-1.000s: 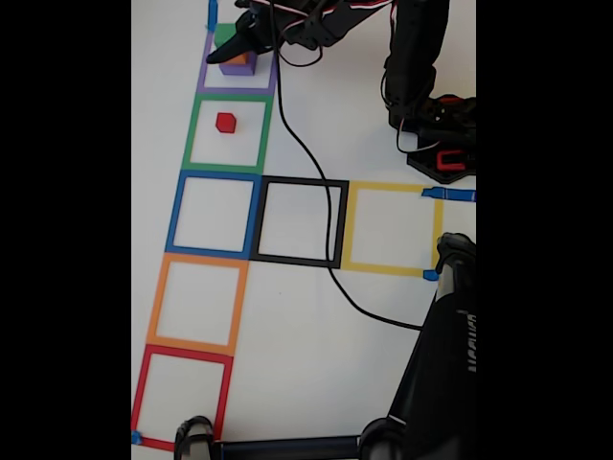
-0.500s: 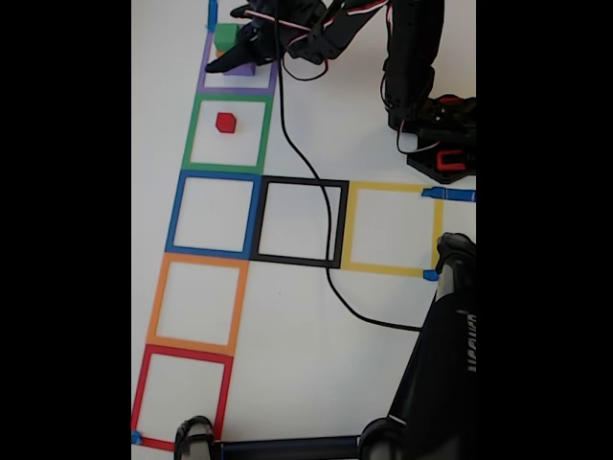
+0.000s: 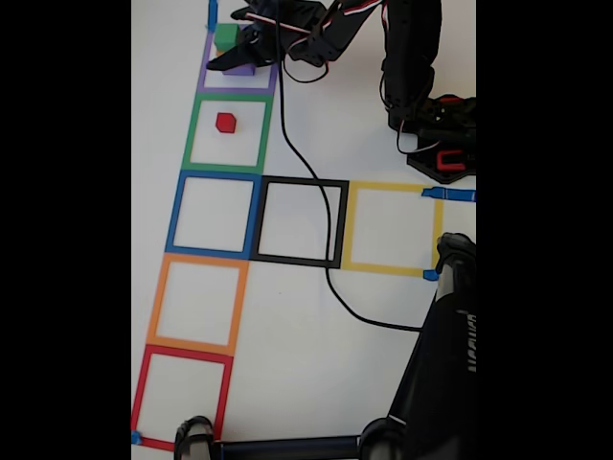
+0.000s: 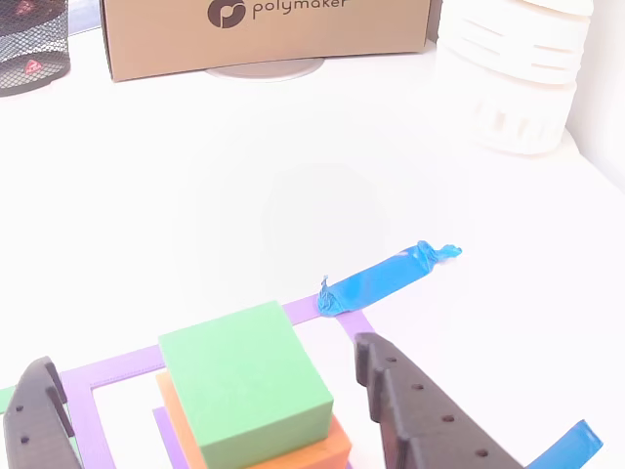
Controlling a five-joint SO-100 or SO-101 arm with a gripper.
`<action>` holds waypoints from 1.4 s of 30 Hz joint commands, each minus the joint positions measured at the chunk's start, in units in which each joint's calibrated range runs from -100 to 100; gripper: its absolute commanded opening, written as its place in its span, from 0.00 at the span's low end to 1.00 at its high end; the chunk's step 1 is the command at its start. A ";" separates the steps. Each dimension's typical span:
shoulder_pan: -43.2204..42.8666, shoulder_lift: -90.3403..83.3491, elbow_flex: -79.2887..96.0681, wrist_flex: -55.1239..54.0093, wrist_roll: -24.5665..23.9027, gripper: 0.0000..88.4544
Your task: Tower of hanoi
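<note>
Reaching across the top of the fixed view, the arm (image 3: 407, 57) stretches from its base toward the purple tape square (image 3: 203, 77) at the head of the column of taped outlines, because that is where the stack stands. The table (image 4: 293, 186) is white and bare around it, which leaves the cubes easy to approach from above.

Inside that purple outline the cubes sit in graded order, biggest lowest, as the puzzle demands. The purple cube (image 3: 245, 69) is the base; in the other view only a thin edge of it shows beneath the rest. The orange cube (image 4: 303, 449) rests on it, and the green cube (image 4: 244, 376) lies on the orange, turned slightly askew but flat and fully supported.

The gripper (image 4: 210, 410) straddles the stack with its jaws spread wide, one dark finger to the left of the green cube and the other to the right, neither touching it; it holds nothing. That stance suggests the green cube is the piece being lined up for a grasp, since it is the free top piece.

The red cube (image 3: 225, 122), smallest of all, sits alone inside the green tape square (image 3: 192, 134) just below the purple one in the fixed view, well apart from the stack.
</note>
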 commanded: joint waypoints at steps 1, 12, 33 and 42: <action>-0.87 0.14 -1.17 -1.17 0.00 0.37; -1.16 1.43 -1.17 -1.57 0.00 0.29; -2.50 1.43 -0.99 -2.22 0.00 0.17; -2.79 1.59 -0.44 -2.22 0.00 0.11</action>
